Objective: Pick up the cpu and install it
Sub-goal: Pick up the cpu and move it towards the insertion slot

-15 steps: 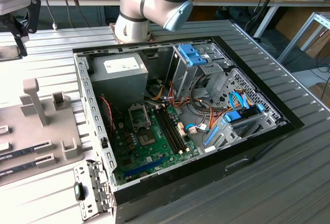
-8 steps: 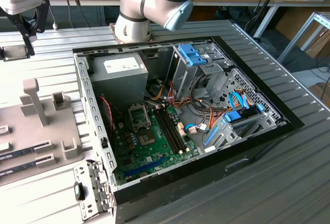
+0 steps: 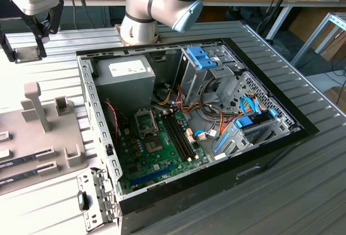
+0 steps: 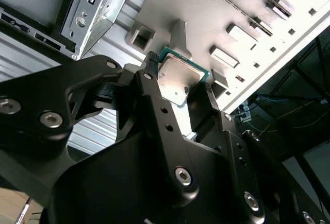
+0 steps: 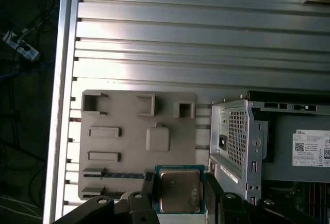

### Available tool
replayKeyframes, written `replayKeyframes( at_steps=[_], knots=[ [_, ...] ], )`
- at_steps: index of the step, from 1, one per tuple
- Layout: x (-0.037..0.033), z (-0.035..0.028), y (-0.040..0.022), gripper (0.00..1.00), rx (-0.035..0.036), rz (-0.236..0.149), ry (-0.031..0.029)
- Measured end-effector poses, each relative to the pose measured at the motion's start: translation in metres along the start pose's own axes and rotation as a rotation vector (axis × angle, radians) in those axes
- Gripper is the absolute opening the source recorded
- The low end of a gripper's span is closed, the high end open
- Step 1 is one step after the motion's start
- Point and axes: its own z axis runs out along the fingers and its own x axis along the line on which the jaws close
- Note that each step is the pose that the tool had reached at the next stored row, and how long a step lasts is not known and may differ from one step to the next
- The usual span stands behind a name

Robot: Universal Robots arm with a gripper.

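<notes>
One ribbed metal table (image 3: 303,192) under everything, cut off on every side but the far one in the exterior view. On it, one open computer case (image 3: 273,149) lying on its side, near corner cropped at the bottom edge. Behind the case, one pale robot arm (image 3: 157,2), upper links out of frame.

Inside the case:
- One grey power box (image 3: 121,81) with one white label (image 5: 312,149); print there, left unread.
- One green board (image 3: 157,156) with long dark slots, number hard to count.
- A far drive cage (image 3: 201,58) and a near drive cage (image 3: 243,126), two in all, both with blue plastic latches.
- Orange, red and blue cables (image 3: 216,117) tangled between them, too many to count.

To the exterior view's left of the case, one grey holder plate (image 5: 129,141) flat on the table, cropped at the frame edge in the exterior view. In the first wrist view, three raised pockets in a row and one square pad on it, with the lower slots partly hidden behind black fingers.

One end effector (image 3: 24,48) at the exterior view's upper left, outside the case and well apart from the board. Closed most of the way, fingers (image 4: 154,95) pressed against two opposite edges of the single cpu (image 4: 178,80). Shiny silver top and green rim seen in both wrist views, one edge hidden by the black linkage. Any print on the lid too faint to make out.
</notes>
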Motion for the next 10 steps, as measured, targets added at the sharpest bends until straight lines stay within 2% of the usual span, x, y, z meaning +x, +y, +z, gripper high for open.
replayKeyframes(
  at_steps=[8,10],
  knots=[
    [-0.0136,0.0007,-0.0007,0.47,0.0,0.0,-0.0001],
    [-0.019,0.0009,-0.0009,0.47,0.0001,0.0,0.0]
  ],
)
